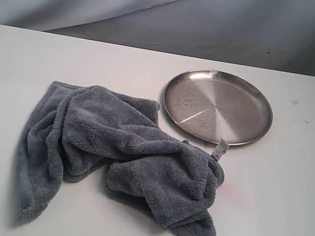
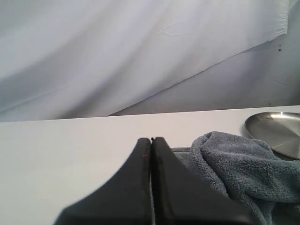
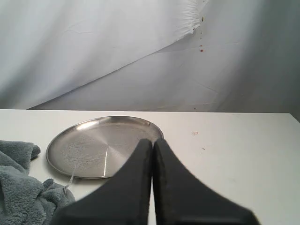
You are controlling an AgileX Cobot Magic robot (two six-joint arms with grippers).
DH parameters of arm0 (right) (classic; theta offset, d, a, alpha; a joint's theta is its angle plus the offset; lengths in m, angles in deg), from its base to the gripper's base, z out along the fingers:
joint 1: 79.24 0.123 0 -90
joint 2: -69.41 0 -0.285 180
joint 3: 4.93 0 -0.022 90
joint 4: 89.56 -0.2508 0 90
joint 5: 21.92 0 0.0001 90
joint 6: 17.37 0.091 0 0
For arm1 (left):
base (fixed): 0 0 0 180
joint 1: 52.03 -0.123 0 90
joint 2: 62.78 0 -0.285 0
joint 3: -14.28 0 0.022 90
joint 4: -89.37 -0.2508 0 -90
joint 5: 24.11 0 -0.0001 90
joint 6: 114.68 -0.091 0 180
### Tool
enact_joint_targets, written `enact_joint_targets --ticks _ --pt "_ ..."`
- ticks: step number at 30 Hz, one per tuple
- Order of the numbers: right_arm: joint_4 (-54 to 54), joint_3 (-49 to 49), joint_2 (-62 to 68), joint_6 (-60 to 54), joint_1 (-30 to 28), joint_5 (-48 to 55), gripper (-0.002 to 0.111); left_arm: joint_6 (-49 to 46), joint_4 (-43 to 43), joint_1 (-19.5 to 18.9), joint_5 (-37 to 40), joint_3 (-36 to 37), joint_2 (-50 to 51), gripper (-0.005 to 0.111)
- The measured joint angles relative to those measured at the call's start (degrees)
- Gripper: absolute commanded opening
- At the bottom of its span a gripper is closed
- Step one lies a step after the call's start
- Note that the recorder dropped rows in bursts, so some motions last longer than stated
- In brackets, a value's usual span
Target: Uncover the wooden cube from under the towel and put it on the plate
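Both your left gripper [image 2: 151, 140] and right gripper [image 3: 153, 141] sit closed, empty. Towel [image 1: 127, 155] tag [image 1: 220, 148] meets the plate [image 1: 217, 107] rim; open table [image 1: 294, 207] lies right of them.

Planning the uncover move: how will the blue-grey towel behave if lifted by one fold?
The towel looks soft and floppy, lying in loose folds, so it would probably drape and trail. Its fluffy pile likely grips well. Its tag reaches the plate rim and might nudge it.
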Motion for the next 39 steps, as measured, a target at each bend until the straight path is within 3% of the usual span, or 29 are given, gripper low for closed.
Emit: enact_joint_targets --ticks 25,30,39 --pt "-0.1 0.0 0.0 0.0 0.0 -0.1 0.000 0.0 0.0 0.0 0.0 0.0 0.0 0.000" --pt "-9.6 0.0 0.0 3.5 0.0 -1.5 0.000 0.0 0.0 0.0 0.0 0.0 0.0 0.000" --pt "-16.8 0.0 0.0 4.6 0.0 -0.3 0.000 0.0 0.0 0.0 0.0 0.0 0.0 0.000"
